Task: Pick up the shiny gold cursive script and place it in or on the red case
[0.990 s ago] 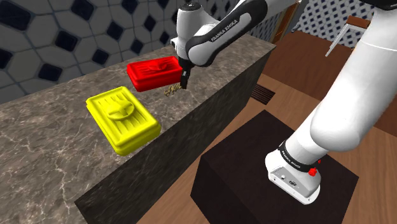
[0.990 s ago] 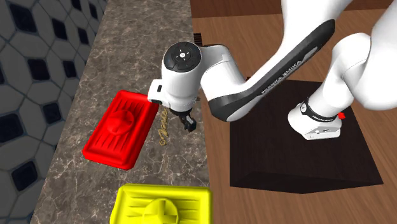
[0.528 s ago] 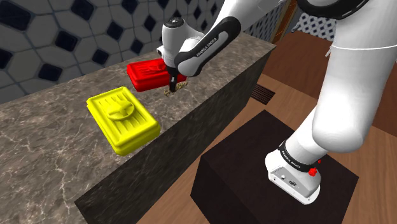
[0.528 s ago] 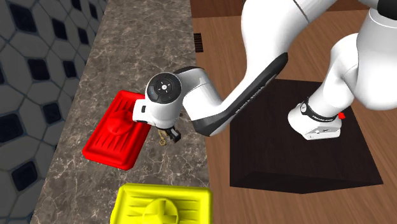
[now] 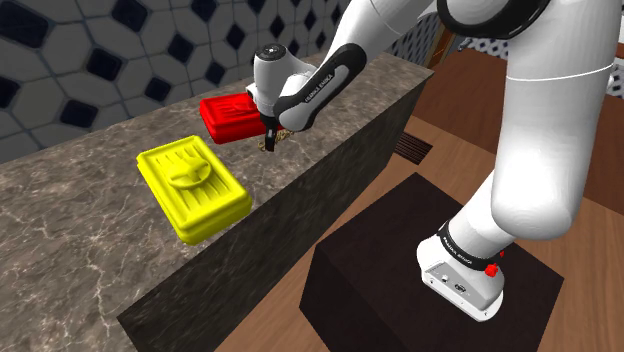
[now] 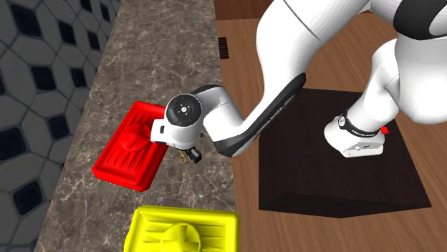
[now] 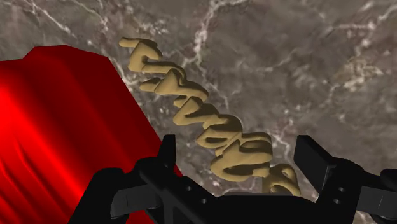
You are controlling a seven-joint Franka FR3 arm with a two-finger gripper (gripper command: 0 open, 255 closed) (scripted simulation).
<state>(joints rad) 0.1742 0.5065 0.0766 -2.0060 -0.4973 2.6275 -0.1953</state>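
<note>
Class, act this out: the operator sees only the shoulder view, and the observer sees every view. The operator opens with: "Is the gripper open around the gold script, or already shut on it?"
Observer: Open. In the wrist view the gripper has its fingers standing apart, with one end of the gold script lying between them, not clasped.
Operator: How does the script lie relative to the red case?
Observer: It lies flat on the marble counter, running alongside the edge of the red case.
</note>
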